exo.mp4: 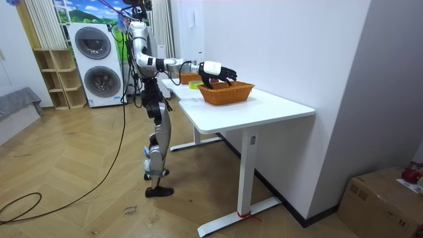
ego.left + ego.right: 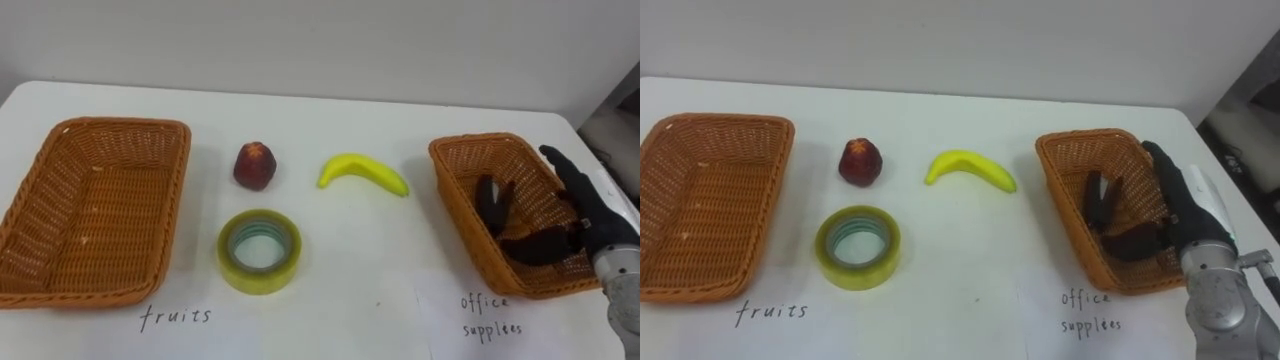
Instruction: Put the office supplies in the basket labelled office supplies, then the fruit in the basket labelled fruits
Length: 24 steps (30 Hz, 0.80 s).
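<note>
Though curved, banana (image 2: 362, 171) crosswise, ends nearward

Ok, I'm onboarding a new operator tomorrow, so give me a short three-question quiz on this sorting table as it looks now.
1. True or false: the banana lies on the table, outside the fruits basket.
2. Multiple choice: what lies just in front of the reddish fruit, nearer the robot? A. tape roll B. stapler C. cup
3. Fill in: the right hand is over the second basket, labelled ___.

Key: 1 true; 2 A; 3 office supplies.
</note>
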{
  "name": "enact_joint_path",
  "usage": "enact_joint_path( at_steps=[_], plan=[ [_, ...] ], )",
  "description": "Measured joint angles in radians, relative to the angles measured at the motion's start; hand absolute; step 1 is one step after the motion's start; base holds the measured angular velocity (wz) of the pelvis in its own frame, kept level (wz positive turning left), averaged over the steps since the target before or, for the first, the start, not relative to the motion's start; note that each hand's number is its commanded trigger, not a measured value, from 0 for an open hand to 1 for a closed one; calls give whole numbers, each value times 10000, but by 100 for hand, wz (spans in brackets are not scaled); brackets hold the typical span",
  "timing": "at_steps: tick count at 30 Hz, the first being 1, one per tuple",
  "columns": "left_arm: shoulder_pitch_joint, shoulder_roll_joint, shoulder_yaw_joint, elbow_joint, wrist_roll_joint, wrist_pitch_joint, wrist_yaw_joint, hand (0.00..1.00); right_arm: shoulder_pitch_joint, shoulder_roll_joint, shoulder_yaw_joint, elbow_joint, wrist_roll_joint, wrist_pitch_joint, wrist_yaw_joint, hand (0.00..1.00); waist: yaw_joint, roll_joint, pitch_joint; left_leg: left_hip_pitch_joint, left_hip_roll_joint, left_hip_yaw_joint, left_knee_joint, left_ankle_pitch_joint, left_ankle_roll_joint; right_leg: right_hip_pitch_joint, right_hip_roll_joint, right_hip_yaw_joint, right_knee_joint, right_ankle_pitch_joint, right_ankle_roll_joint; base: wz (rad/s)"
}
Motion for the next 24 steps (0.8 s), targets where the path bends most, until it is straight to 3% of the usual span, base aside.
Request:
enact_joint_path(
  at_steps=[17, 24],
  plan=[
    [24, 0, -2, -6, -1, 1, 46, 0, 0, 0, 0, -49, -15, 1, 0, 0, 5, 22, 6, 12, 1, 20, -1, 0, 0, 2, 0, 17, 1, 0, 0, 0],
    [-20, -1, 1, -6, -12, -68, 200, 0, -2, 1, -1, -932, -1, -52, -40, 0, 1, 61, -1, 19, 8, 32, -3, 0, 0, 3, 2, 15, 4, 0, 0, 0]
  ],
)
